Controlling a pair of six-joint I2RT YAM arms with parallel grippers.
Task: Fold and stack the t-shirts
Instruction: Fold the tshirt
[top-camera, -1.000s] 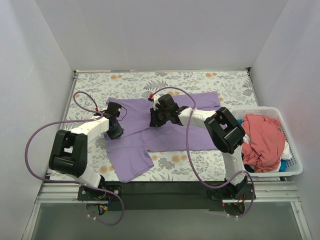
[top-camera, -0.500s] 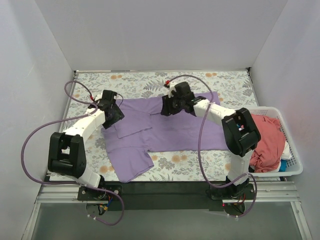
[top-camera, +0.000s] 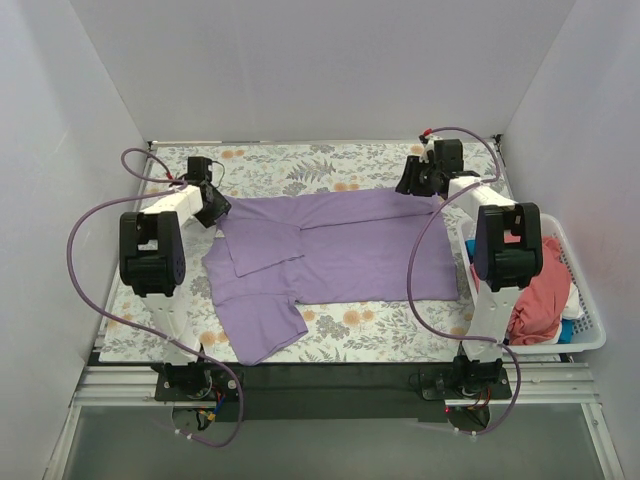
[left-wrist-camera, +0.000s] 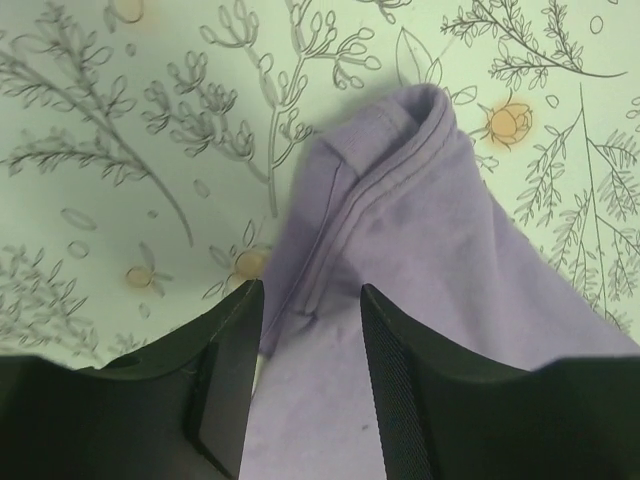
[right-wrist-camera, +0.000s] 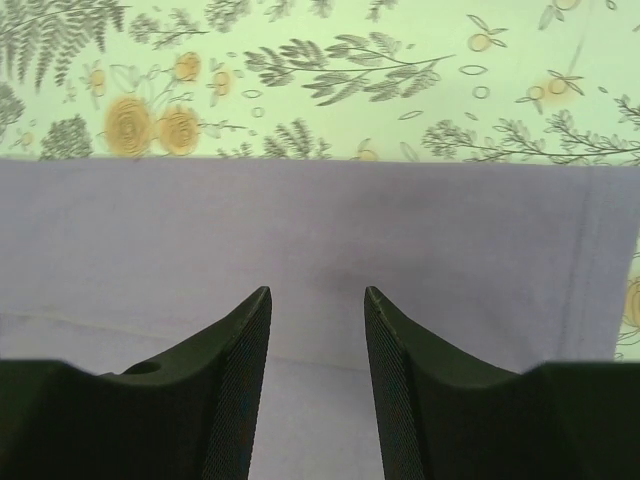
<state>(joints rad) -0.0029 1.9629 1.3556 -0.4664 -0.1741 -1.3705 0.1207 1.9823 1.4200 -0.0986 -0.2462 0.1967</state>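
A light purple short-sleeved cloth t-shirt (top-camera: 350, 250) lies spread sideways across the middle of the floral-patterned bench (top-camera: 290, 165). Its straight far side runs parallel to the far edge, and one sleeve points toward the near-left corner. Near its left end a flap of the cloth lies doubled over the body.

The left hand (top-camera: 210, 203) sits at the shirt's far-left corner. In the left wrist view its fingers stand apart, released, with a bunched, stitched fold of the purple cloth (left-wrist-camera: 420, 260) running between and beneath them. The right hand (top-camera: 412, 183) is at the far-right corner of the shirt, also released. Its fingers are parted above flat, smooth cloth (right-wrist-camera: 320, 240), just inside the straight far side.

A coral-pink cloth t-shirt (top-camera: 535, 285) waits crumpled in the white slatted plastic basket (top-camera: 590, 345) by the near-right corner.

The step in hand looks like laying out and starting to fold the purple shirt. Stacking is far off. The next move probably calls for both hands to drop together and pinch the far side. The left hand needs a clean hold on its bunched corner so the fold comes over square.
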